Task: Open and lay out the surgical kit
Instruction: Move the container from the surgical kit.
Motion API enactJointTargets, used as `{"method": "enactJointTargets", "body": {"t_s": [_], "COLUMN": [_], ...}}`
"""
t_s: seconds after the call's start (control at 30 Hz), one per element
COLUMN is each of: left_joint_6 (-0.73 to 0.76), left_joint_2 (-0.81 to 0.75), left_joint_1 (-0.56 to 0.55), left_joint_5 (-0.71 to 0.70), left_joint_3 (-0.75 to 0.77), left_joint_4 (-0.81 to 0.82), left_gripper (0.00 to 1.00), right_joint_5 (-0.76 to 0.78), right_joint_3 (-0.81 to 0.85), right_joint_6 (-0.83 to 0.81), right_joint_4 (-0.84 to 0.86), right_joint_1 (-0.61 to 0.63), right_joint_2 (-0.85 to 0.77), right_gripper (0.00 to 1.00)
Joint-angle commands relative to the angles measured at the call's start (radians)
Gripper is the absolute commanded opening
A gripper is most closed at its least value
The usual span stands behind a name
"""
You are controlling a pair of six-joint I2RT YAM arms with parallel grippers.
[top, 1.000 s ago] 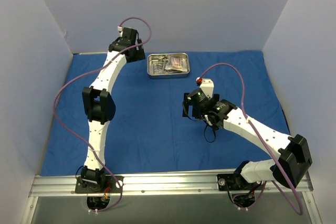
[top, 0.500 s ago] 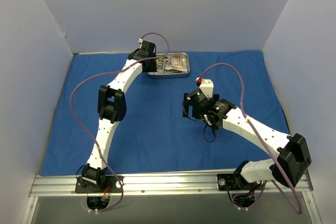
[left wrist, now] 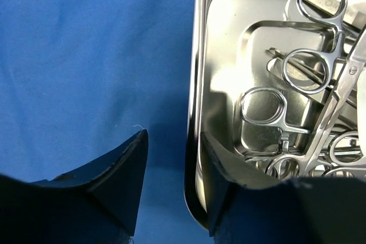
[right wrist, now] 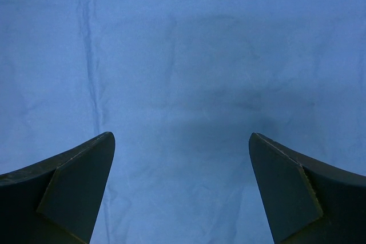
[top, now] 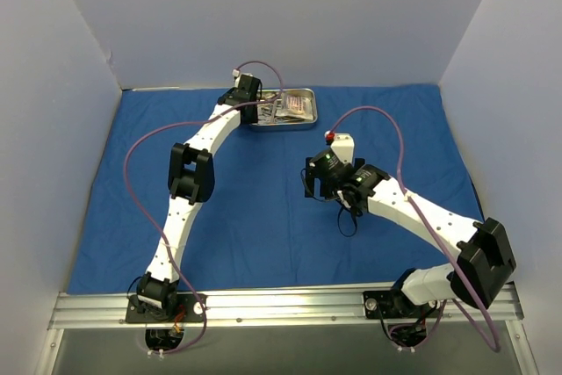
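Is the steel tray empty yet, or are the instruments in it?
Not empty. The steel tray holds ring-handled clamps piled on its floor, seen in the left wrist view; none show on the blue cloth.

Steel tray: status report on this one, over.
Left gripper open, astride rim of steel tray, not clamped. Right gripper open over bare blue cloth. Clamps inside tray; nothing blocking.

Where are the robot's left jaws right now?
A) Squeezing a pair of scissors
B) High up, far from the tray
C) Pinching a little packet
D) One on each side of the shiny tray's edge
D: in the left wrist view the left gripper has one jaw over the blue cloth and the other inside the steel tray, with the tray's wall between them.
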Motion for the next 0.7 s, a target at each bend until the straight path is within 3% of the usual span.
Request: {"method": "enactJointTargets", "body": {"t_s": [0.0,0.43,0.67], "left_joint_6": [-0.015,-0.058,-0.138], "left_joint_2": [0.007,-0.011,-0.146], "left_joint_1": [0.015,0.028,0.059], "left_joint_5": [-0.019,-0.039,-0.097], "left_joint_3": [0.052,0.028,-0.147], "left_joint_4": [0.054,0.056,0.097], "left_gripper": [0.50,0.17,0.07], "right_joint_5": [0.030,0.005,-0.013], "right_joint_3": [0.043,0.057,0.051], "right_joint_6": [0.007,0.013,0.005], "right_joint_4": [-0.028,-0.016,0.000], "right_joint_1": [0.006,0.008,0.014], "right_joint_2": [0.023,0.058,0.064], "right_gripper": [0.99,0.99,0.99]}}
